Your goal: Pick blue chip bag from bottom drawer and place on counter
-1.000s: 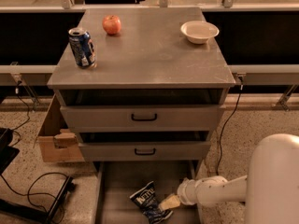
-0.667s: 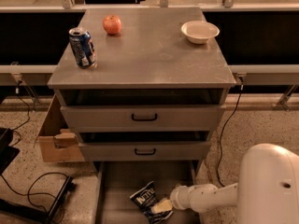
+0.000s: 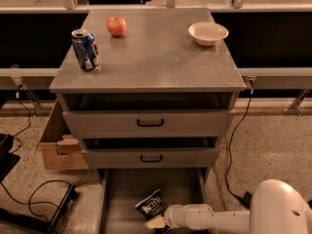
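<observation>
The blue chip bag (image 3: 149,204) lies crinkled on the floor of the open bottom drawer (image 3: 122,189), near its front middle. My gripper (image 3: 157,222) reaches in from the right on a white arm and sits right at the bag's lower edge, touching or nearly touching it. The counter (image 3: 151,57) is the flat grey top of the cabinet, above the two upper drawers.
On the counter stand a blue soda can (image 3: 86,49) at the left, a red apple (image 3: 116,26) at the back and a white bowl (image 3: 208,33) at the back right. A cardboard box (image 3: 57,145) and cables lie on the floor to the left.
My arm has reached further left along the drawer, bringing the gripper from the bag's right side to its lower edge. The bag has not visibly moved.
</observation>
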Tool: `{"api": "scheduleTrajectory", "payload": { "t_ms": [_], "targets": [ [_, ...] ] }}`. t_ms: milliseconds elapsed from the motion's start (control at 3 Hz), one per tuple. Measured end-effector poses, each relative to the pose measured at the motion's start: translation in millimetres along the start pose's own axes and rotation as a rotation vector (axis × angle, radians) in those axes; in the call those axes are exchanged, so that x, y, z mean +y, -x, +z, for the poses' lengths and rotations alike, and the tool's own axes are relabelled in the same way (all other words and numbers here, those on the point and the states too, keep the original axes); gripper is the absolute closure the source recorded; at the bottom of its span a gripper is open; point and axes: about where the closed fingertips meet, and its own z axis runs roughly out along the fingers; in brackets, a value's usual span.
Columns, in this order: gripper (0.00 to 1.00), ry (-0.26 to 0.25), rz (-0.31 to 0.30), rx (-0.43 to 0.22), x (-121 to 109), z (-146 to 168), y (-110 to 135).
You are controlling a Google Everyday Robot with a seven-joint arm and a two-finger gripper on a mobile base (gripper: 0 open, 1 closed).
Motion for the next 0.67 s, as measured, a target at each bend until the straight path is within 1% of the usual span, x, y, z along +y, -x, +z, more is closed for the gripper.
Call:
{"api": "scheduleTrajectory", "payload": {
  "t_ms": [333,667],
  "targets": [
    [0.40,0.034,0.005,-0.012,3.7,9.2,1.3],
    [0.62,0.022,-0.034,-0.023,-5.7,-14.6,12.7]
  ]
}}
